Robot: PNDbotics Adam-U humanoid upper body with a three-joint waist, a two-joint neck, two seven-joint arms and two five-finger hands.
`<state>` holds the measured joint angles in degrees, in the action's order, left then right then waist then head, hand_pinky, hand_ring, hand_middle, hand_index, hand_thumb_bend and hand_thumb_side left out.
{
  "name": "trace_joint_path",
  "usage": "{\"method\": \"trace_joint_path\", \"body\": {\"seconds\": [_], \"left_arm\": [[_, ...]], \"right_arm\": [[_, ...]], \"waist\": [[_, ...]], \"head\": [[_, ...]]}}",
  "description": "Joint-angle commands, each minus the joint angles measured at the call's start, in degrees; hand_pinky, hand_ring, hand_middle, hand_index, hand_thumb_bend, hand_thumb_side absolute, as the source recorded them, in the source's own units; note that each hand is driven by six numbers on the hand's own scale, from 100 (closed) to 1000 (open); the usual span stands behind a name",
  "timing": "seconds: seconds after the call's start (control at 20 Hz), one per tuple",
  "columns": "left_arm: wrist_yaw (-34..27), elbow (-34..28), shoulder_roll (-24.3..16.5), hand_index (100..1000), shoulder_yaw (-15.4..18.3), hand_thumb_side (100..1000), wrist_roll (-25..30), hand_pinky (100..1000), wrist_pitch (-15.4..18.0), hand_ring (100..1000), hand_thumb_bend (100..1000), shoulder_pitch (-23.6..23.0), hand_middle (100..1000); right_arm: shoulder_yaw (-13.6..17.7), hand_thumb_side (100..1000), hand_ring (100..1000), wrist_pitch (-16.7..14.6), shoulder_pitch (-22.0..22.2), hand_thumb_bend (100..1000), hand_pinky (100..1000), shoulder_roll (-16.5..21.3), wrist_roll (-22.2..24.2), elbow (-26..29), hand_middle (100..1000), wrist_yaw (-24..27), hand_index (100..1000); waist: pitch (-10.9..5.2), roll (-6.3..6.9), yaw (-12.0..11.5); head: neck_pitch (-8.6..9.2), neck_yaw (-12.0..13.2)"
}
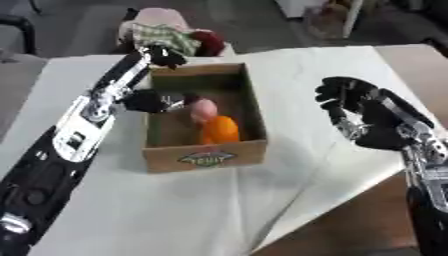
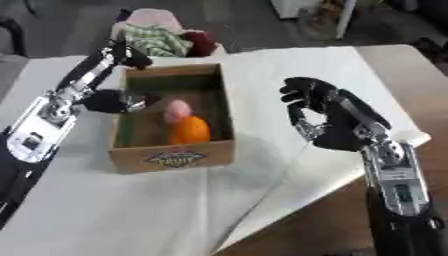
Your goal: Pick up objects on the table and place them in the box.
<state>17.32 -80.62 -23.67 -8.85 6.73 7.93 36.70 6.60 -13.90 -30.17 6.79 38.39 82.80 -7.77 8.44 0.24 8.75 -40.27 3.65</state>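
A cardboard box stands open in the middle of the white-covered table. Inside it lie an orange object and, just behind it, a small pink object. My left arm comes in from the lower left and crosses the box's left wall. My left hand is spread open above the box's left side, near the pink object. My right hand is raised to the right of the box, fingers relaxed and slightly bent, holding nothing.
The white cloth covers the table; bare brown tabletop shows at the lower right. Beyond the far edge sits a pile with a checked cloth and pink and dark red items.
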Motion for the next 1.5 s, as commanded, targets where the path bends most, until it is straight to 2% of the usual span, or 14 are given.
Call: {"method": "trace_joint_path", "body": {"seconds": [0.05,0.3,0.5,0.75,1.05,1.5], "left_arm": [[-3.1,-5.7,-1.4,740,4.9,451,-3.1,820,-0.7,708,474,-2.2,656],[-8.0,-13.7,-3.9,738,7.4,407,-8.0,815,-1.2,703,434,-9.6,650],[-11.9,-20.1,-3.4,737,8.5,391,-11.4,812,-3.8,696,390,-15.9,643],[-16.7,-26.2,-1.7,736,10.7,398,-12.3,812,-7.9,692,362,-23.2,638],[-22.1,-28.0,0.1,734,12.7,400,-12.0,811,-9.5,687,337,-25.9,632],[-21.7,-27.0,2.7,734,13.1,414,-11.4,806,-9.9,675,309,-27.6,621]], "right_arm": [[0.8,272,805,0.2,-0.5,100,785,1.4,-0.7,1.6,777,0.2,896],[1.3,272,802,0.5,-0.5,100,782,2.0,-1.4,1.9,770,0.1,891],[1.6,276,797,0.8,-0.4,100,777,2.2,-2.0,2.1,762,0.2,887],[1.7,277,788,1.0,-0.5,100,771,2.4,-2.4,2.2,751,0.4,881],[1.9,282,780,1.1,-0.4,100,763,2.4,-3.5,2.2,744,0.6,877],[1.8,285,769,1.2,-0.6,100,754,2.4,-4.2,2.4,733,0.7,872]], "waist": [[-0.94,0.06,-0.7],[-0.57,0.19,-2.1],[-0.18,0.35,-2.9],[0.25,0.2,-3.3],[0.51,0.01,-3.9],[0.73,0.13,-4.3]], "head": [[0.15,-0.8],[0.16,-1.3],[0.28,-1.2],[-0.03,-1.2],[-0.23,-0.8],[-0.9,0.9]]}}
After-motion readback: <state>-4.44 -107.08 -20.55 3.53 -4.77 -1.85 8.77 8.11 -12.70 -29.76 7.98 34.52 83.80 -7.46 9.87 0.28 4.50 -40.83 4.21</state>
